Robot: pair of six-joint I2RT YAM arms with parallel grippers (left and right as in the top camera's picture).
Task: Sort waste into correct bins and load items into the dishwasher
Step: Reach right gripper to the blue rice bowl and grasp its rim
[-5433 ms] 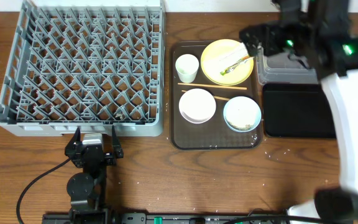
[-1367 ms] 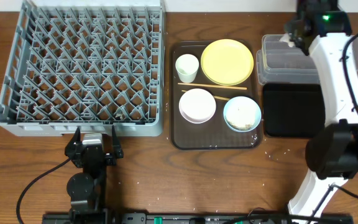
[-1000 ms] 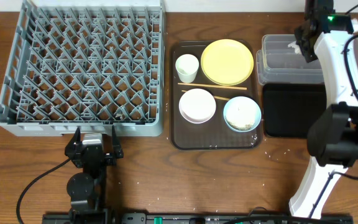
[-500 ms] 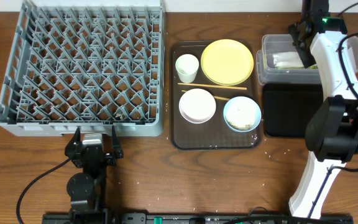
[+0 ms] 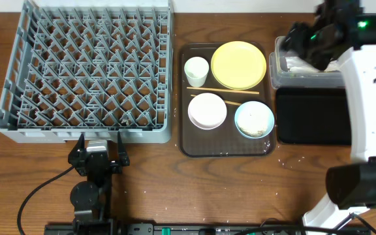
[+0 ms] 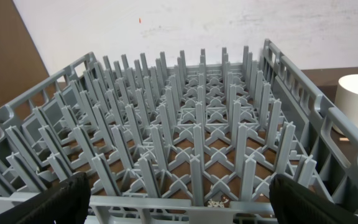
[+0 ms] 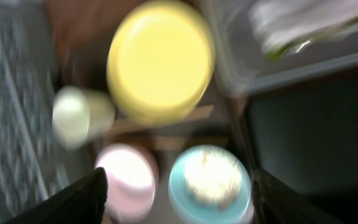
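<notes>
So far only the wrapper (image 7: 291,22) lies in the clear tub (image 5: 305,81); my right pincer (image 7: 179,180), blurred, looks released and empty. Plate (image 5: 238,64), cup (image 5: 196,70), white bowl (image 5: 207,110), blue bowl (image 5: 254,119) and chopsticks (image 5: 224,89) sit on the brown tray (image 5: 183,147); rack (image 5: 87,68) bare.

Two arms, unalike
Right arm (image 5: 367,98) white-shelled, green light (image 5: 362,25) (lit); left arm (image 5: 90,176) black, cable (image 5: 38,189) trailing.

A dark brown serving tray (image 5: 227,145) lies flat on the wooden desk (image 5: 240,189), right of the desk's middle, its rounded corners and raised rim glossy. In the right wrist view it is only a blur. A black cable (image 5: 31,192) curves over the desk's near left corner. Beyond the desk stand a white wall (image 6: 229,25) and a brown panel (image 6: 5,74).
</notes>
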